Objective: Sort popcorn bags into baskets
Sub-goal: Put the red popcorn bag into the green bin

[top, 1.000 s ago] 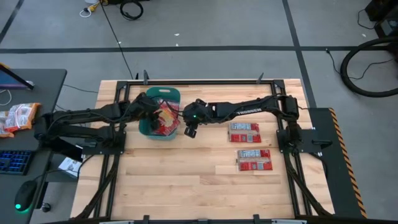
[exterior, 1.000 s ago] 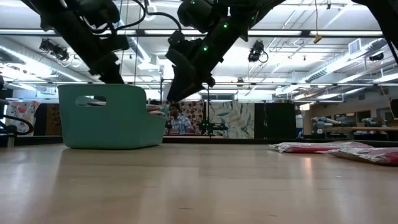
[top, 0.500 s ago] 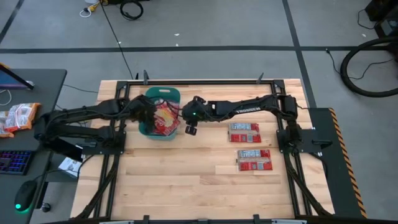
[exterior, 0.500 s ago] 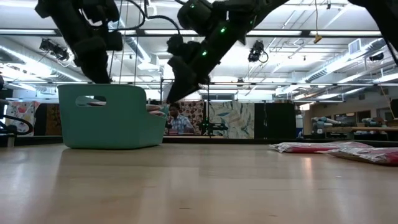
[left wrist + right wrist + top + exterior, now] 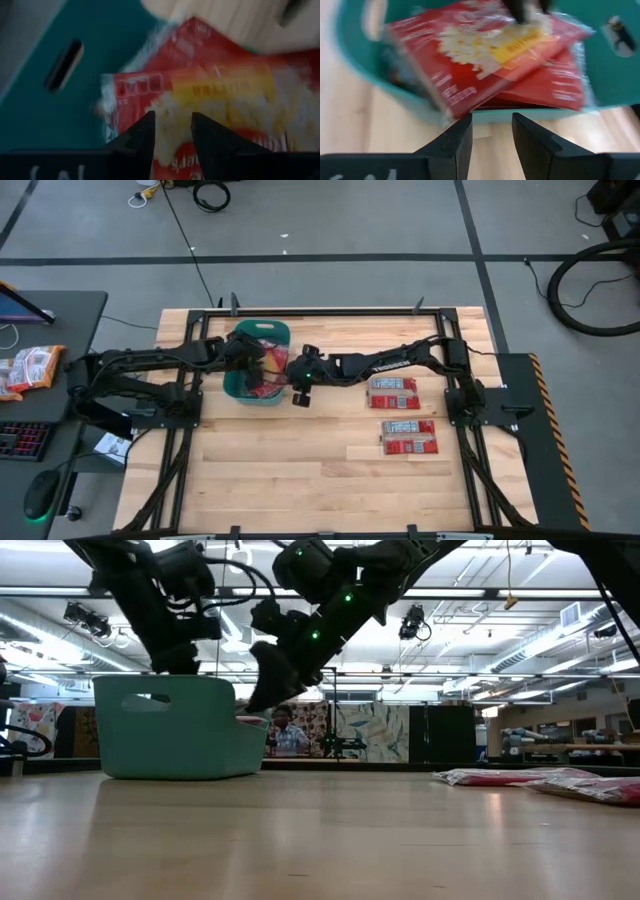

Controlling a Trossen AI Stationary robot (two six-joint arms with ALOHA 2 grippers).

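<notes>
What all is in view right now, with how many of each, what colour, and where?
Teal bin: one, far left part of the table.
Popcorn bags in the bin: at least two, red, stacked and sticking over its rim.
Popcorn bags on the table: two, red, flat on the right side, one farther, one nearer.
Orange-and-white snack packets: a small pile on the dark side desk, left.
Wooden table: one, light wood.
Person: one, in the room behind.
Left tool: dark, open, over the bin's bags.
Right tool: dark, open, at the bin's right rim.

Bright overhead light; wrist views blurred (perhaps motion).
</notes>
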